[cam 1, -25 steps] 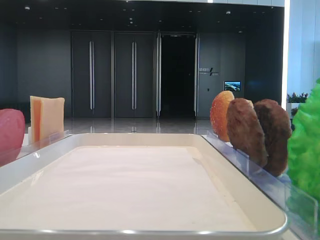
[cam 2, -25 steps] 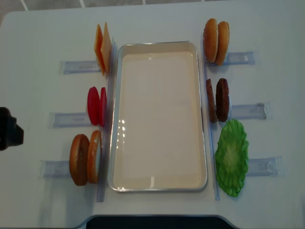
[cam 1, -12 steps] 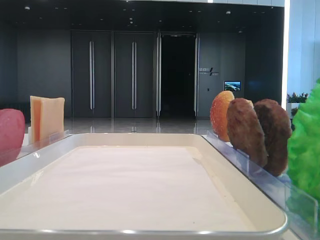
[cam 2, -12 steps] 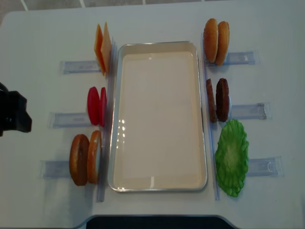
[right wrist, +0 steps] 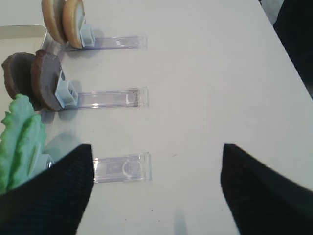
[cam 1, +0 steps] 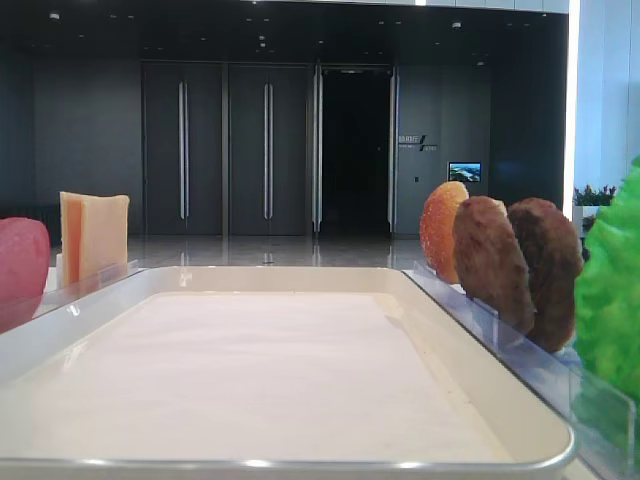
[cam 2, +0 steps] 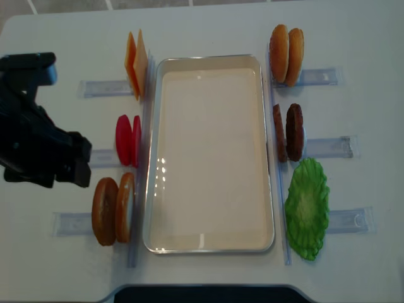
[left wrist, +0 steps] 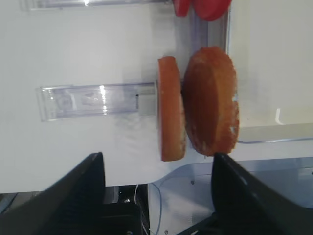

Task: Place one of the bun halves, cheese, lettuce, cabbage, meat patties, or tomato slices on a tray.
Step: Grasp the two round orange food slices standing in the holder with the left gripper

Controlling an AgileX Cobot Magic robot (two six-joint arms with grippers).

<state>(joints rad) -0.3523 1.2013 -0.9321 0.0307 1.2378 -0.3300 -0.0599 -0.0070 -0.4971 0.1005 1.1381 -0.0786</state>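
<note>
While the tray (cam 2: 208,151) lies bare on the counter (cam 2: 208,31), left of it stand two cheese (cam 2: 136,65) slices, two tomato slices (cam 2: 127,140) and two bun halves (cam 2: 113,211); right of it, two buns (cam 2: 286,54), two meat patties (cam 2: 289,132), one lettuce (cam 2: 307,208). Left gripper (left wrist: 156,196) and right gripper (right wrist: 156,191) jaws stand wide, holding nothing.
</note>
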